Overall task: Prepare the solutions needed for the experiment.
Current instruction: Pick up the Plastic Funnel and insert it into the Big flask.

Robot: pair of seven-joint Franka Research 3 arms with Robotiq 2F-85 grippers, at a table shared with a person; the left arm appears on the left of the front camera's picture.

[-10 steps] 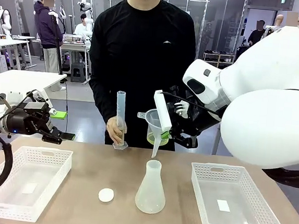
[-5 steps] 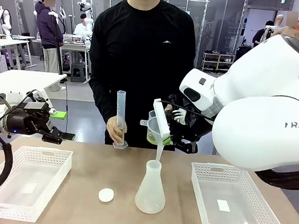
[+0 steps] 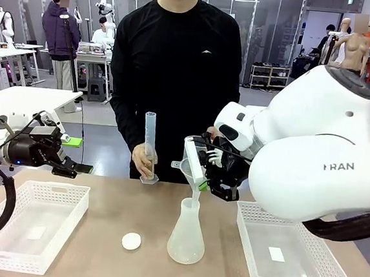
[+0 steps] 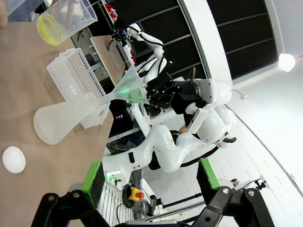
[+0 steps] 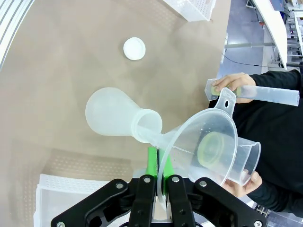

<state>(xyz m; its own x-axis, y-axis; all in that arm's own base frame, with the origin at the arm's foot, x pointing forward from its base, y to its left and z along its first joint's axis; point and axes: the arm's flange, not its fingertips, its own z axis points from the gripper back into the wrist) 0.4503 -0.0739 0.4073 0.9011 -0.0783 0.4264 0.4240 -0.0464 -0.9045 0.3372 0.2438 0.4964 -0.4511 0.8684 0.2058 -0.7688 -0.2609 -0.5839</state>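
Solutions [image 4: 49,28] form a shallow yellow-green layer; right tool [image 5: 158,172] pinches funnel [image 5: 189,127], left tool [image 4: 150,176] spread.

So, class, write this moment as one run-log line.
right gripper: jaws shut on funnel, spout at flask mouth | left gripper: jaws open | person: holds solution in beaker, plus cylinder

Right arm reaches in over the flask [image 3: 187,237], wrist rolled sideways. Right tool [image 3: 202,170] is clamped tight on the funnel [image 3: 187,159] rim, just above the flask's neck. Left arm is held up, well left of the flask. Left tool [image 3: 80,155] points inward, jaws wide apart, empty.
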